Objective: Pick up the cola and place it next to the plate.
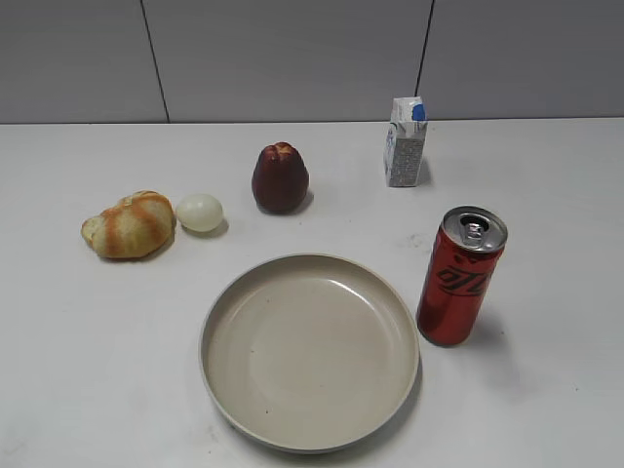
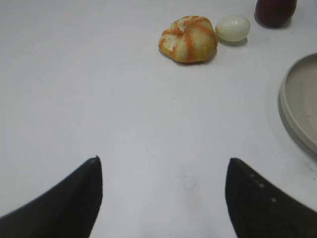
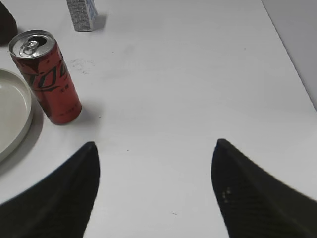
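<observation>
While the cola point(image 1: 460, 277) stands upright on the tabletop point(image 1: 546, 390) just beside the plate point(image 1: 309, 351), both end effectors are spread wide and empty. It looks stiff, smooth and slippery, so grip its middle.

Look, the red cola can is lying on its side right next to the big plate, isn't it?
Not quite. The cola is standing upright, not lying down; the exterior view shows its silver top facing up. It really is right beside the plate, on the plate's right, as the right wrist view also shows.
</observation>
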Robot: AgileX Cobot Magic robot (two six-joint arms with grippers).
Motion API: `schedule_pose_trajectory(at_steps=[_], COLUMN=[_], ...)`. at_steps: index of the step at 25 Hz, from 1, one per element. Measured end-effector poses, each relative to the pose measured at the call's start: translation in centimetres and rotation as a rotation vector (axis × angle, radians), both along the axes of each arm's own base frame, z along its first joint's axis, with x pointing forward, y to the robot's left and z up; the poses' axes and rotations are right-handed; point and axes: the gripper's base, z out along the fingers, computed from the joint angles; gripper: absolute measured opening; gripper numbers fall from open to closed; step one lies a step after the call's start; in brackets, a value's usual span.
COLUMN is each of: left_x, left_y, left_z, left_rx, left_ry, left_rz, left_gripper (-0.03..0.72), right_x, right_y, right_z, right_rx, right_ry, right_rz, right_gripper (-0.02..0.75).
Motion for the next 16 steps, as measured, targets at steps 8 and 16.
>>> schedule_pose_trajectory(at_steps=[8,16], left_x=[-0.4,-2.9], left_y=[0.1,0.5], left_z=[0.1,0.3], left_rx=[-0.005,-0.021], left_ry=[-0.030,-0.193], left_rz=[0.013,0.129], left_gripper=[0.588,0.588], right_x=[0.0,0.0], right_y=[0.0,0.0], right_z=[0.0,0.0], right_rx=[0.000,0.000], right_ry=[0.000,0.000], right_rz=[0.000,0.000], right_gripper=[0.533,0.533])
